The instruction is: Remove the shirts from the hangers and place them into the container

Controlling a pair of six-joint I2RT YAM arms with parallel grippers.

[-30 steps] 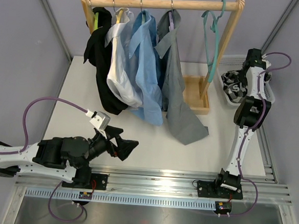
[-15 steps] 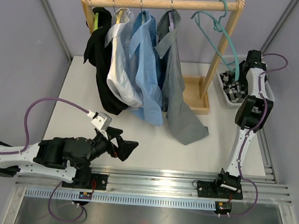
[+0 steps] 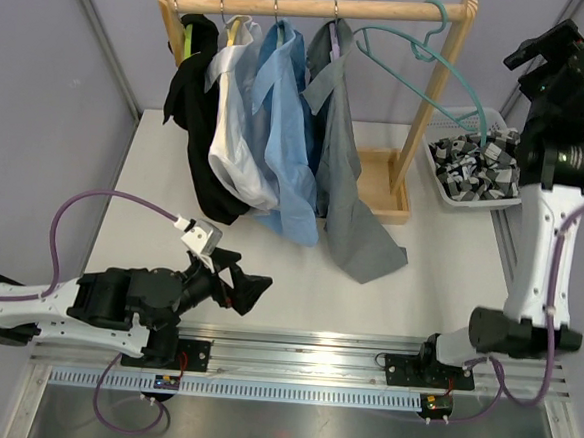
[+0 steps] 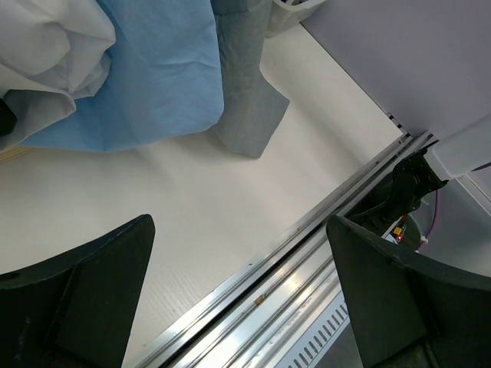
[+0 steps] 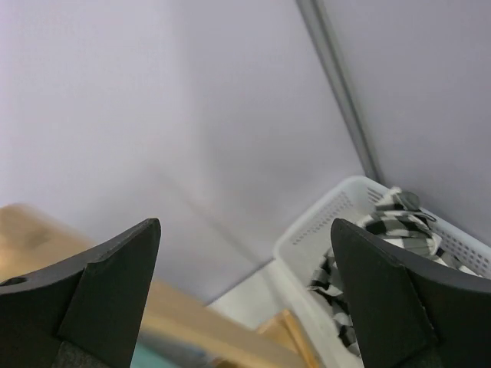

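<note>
Next: grey shirt (image 3: pixel 352 188)

Evidently the checked shirt (image 3: pixel 473 164) lay in the container (image 3: pixel 466 202); right claw (image 5: pixel 244 230) and left claw (image 4: pixel 239 222) both stood released; best, probably, to take the grey shirt near its collar, freeing one shoulder first.

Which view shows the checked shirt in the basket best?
Top external: the whole checked shirt shows, crumpled inside the white basket. Right wrist catches only part of it over the basket's rim, near the frame's lower right. Left wrist doesn't show it.
</note>
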